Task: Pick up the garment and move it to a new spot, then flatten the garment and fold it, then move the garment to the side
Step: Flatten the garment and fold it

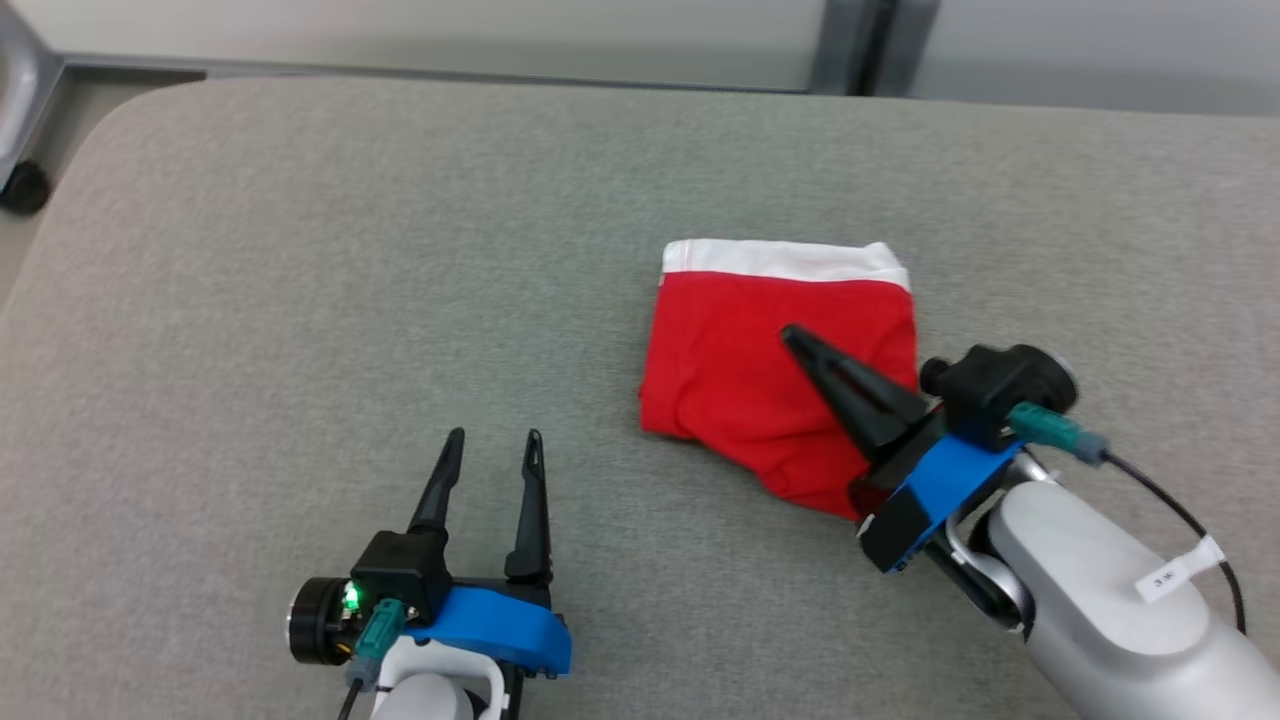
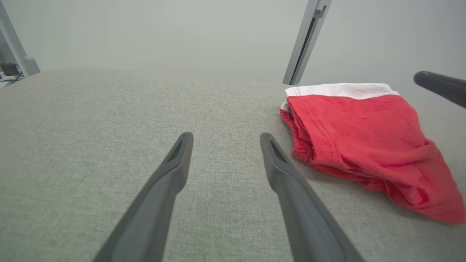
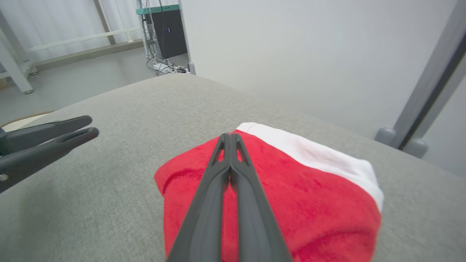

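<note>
A red garment [image 1: 760,380] with a white waistband [image 1: 785,260] lies in a compact folded block on a grey padded surface [image 1: 300,300]. The right pincer [image 1: 792,338] reaches over it from the garment's near right corner, its two dark fingers pressed together with no cloth visible between them. The tips sit above the middle of the red cloth; whether they touch it cannot be told. The waistband lies beyond the tips, on the far edge. The left pincer [image 1: 495,438] rests low over the bare surface with its fingers spread apart, holding nothing. The garment lies ahead of it and off to its right, well apart from its tips. Judging by the layered left edge, the fold looks made, so the step in hand is probably a last smoothing or the start of moving the garment aside. That move would call for parting the right fingers and gripping all layers at one edge, so the fold does not fall open.
</note>
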Robot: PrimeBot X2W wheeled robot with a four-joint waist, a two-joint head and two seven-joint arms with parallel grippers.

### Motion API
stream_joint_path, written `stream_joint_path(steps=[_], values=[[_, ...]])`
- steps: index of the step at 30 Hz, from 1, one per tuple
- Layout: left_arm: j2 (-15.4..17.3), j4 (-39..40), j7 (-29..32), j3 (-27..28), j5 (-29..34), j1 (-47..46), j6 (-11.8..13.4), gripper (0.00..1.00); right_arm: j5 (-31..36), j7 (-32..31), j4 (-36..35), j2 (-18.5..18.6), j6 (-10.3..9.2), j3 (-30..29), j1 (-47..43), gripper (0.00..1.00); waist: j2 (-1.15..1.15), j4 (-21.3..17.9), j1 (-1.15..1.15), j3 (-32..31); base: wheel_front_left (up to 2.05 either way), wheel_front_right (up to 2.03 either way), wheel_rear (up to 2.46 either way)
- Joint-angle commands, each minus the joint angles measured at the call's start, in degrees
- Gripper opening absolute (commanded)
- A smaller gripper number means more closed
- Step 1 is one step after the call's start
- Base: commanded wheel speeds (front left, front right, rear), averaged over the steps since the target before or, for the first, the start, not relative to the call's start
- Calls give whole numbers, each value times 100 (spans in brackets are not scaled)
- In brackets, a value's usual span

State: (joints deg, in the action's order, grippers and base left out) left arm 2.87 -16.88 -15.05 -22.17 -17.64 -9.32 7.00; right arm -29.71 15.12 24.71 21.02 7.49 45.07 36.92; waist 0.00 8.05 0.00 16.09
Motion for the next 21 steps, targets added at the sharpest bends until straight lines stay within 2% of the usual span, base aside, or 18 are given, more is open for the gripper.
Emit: stream_joint_path(steps=[1, 2, 4, 12, 17, 21], values=[[3, -19, -14, 101, 78, -66, -47, 100, 76, 0, -3, -71, 0, -358, -214, 21, 0, -274, 0, -216, 0, 0, 0], [3, -31, -15, 146, 119, -89, -57, 100, 112, -1, 10, -108, 0, -642, -310, 42, 0, -346, 0, -246, 0, 0, 0], [4, -86, -14, 283, 216, -136, -97, 100, 263, -1, 78, -182, 0, -1130, -488, 100, 0, -506, 0, -325, 0, 0, 0], [3, -369, -14, 771, 578, -129, -234, 100, 852, 0, 411, -614, 0, -2663, -1158, 100, 0, -993, 0, -606, 0, 0, 0], [3, -488, -14, 899, 713, 23, -248, 100, 1050, 0, 533, -882, 0, -3207, -1541, 100, 0, -1161, 0, -769, 0, 0, 0], [4, -556, -14, 958, 829, 242, -219, 100, 1228, 0, 617, -1121, 0, -3418, -1791, 100, 0, -1276, 0, -944, 0, 0, 0]])
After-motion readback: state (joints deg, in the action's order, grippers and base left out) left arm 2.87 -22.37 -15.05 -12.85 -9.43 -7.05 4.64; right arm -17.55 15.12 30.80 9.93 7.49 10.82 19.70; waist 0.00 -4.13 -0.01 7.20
